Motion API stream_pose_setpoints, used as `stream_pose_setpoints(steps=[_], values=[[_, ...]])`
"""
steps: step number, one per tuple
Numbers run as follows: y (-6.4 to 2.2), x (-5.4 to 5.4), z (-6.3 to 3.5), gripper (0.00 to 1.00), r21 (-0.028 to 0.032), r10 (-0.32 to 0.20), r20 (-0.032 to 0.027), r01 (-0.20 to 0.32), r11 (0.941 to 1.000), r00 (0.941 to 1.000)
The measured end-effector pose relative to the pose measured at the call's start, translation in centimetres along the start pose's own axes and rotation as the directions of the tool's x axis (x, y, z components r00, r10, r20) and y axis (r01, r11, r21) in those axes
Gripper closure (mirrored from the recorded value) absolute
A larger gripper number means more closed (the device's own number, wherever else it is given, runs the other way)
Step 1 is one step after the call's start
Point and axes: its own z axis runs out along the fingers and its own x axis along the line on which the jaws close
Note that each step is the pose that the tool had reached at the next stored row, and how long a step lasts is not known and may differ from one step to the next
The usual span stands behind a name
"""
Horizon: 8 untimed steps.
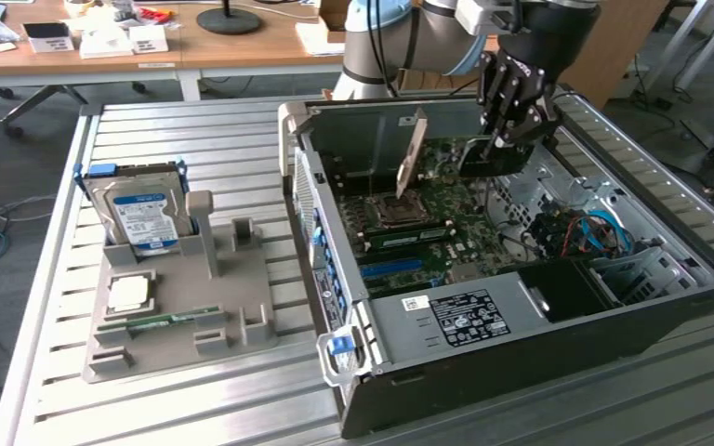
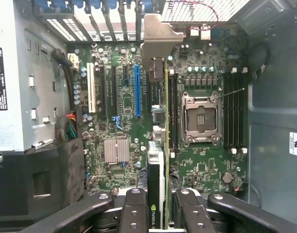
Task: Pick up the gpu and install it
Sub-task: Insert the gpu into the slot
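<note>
Green-boarded and edge-on, the gpu (image 2: pixel 157 165) sat clamped between the part-closed fingers of the gripper (image 2: pixel 161 208), over the motherboard (image 2: pixel 201 167) inside the open case (image 1: pixel 556 344). Its long axis ran from the gripper toward the rear slots, silver bracket (image 2: pixel 158 36) farthest. A blue slot (image 2: pixel 137 90) lay just beside it, with the CPU socket (image 2: pixel 200 119) on the other side.

gpu (image 2: pixel 155 165) near end hidden inside hand (image 2: pixel 160 201), cut off by frame edge.
</note>
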Motion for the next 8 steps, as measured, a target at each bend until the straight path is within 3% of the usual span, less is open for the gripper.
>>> stream_pose_setpoints(steps=[8], values=[[0.00,0.02,0.40,0.73,0.0000,0.000,-0.0002,0.000,1.0000,1.0000]])
